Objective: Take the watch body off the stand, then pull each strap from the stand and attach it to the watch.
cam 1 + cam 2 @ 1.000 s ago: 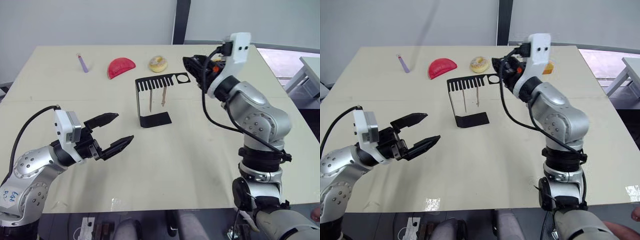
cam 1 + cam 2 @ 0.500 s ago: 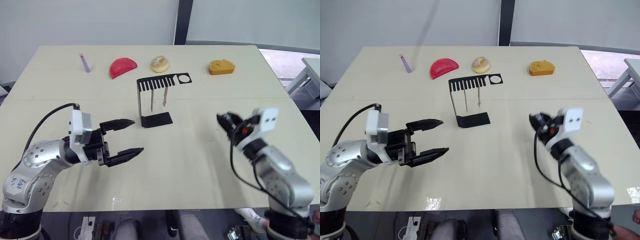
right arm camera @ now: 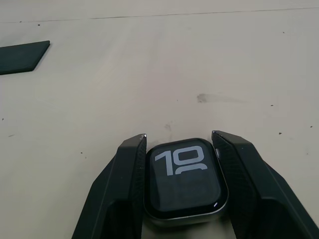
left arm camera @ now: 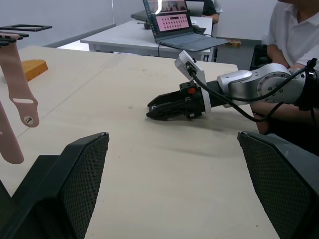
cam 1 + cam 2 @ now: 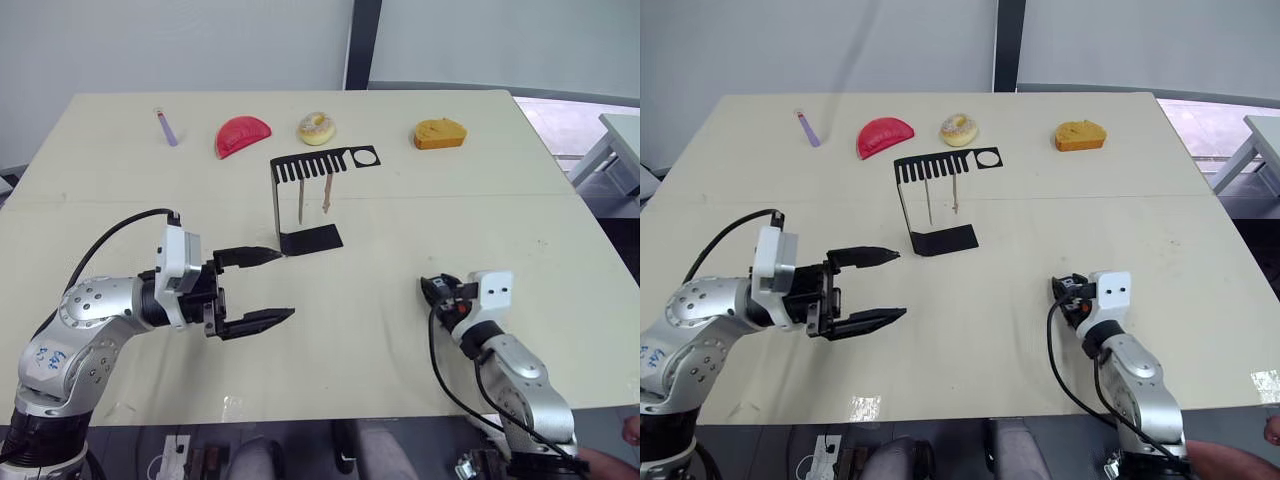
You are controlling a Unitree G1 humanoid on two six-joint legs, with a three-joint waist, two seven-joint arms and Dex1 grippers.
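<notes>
- The pale cream matte table is evenly and brightly lit; only soft, faint shadows are cast.
- Small glare patches are seen near its front edge.
- The close black textured fingers are rendered slightly soft.

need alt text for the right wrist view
The right end effector grips the watch body between its two black fingers, screen up and showing light digits, low over the beige table. A corner of the black stand base lies beyond.
</notes>
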